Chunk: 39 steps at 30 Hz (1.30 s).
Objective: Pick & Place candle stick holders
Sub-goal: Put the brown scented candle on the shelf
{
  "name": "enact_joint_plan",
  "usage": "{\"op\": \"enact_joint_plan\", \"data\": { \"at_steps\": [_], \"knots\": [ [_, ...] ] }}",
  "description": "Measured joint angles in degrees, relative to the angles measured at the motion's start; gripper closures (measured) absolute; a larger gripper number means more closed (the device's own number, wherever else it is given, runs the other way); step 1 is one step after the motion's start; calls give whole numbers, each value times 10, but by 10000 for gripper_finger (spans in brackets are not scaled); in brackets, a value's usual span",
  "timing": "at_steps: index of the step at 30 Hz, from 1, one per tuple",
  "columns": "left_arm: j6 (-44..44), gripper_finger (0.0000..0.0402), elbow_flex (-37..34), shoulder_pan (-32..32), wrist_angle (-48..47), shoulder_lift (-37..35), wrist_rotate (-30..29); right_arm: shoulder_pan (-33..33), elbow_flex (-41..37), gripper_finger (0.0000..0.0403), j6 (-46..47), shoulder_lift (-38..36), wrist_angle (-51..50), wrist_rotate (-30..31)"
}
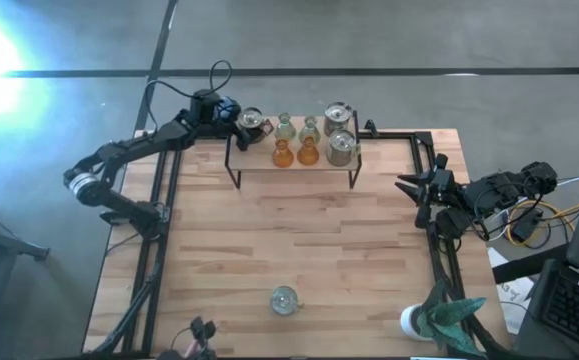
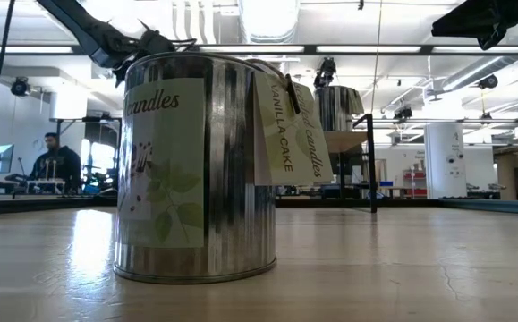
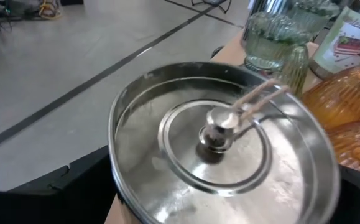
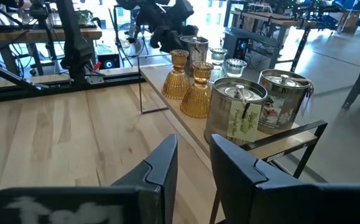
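**Left gripper at the shelf's end tin; right gripper waiting at the table edge**

We find the left gripper (image 1: 241, 121) at the left end of the raised shelf (image 1: 294, 166), reaching in from the side around a silvery tin holder (image 1: 254, 123). In the left wrist view the tin's lid (image 3: 223, 162) fills the frame, with a small knob (image 3: 220, 127) at its centre. The fingers stand wide, one on either side of the tin; we cannot tell whether they touch its wall.

Beside this tin on the shelf we see two pale green holders (image 1: 297, 127) at the back and two amber holders (image 1: 295, 153) in front of them. Two further silvery tins (image 1: 339, 132) occupy the shelf's right end, each with a paper tag.

One more labelled tin (image 1: 284, 299) stands alone on the table (image 1: 299, 240), near the front edge, well apart from the shelf. In the low view it stands upright and close to the camera.

The right gripper (image 1: 406, 185) waits at the table's right edge, near the shelf's right end. Its two fingers (image 4: 161, 165) point toward the shelf, with a narrow gap between them and nothing held.

A white pot with a teal plant (image 1: 439, 318) sits at the front right corner.
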Motion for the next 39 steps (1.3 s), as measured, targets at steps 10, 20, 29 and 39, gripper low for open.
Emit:
{"op": "enact_joint_plan", "data": {
  "at_steps": [10, 20, 29, 39],
  "knots": [
    [23, 1, 0, 0, -44, -19, 1, 0, 0, 335, 0, 0, 0, 0],
    [44, 1, 1, 0, -70, -39, 3, 0, 0, 334, 0, 0, 0, 0],
    [69, 2, 1, 0, -91, -51, -1, 0, 0, 318, 0, 0, 0, 0],
    [89, 2, 1, 0, -86, -51, -16, 0, 0, 315, 0, 0, 0, 0]
  ]
}}
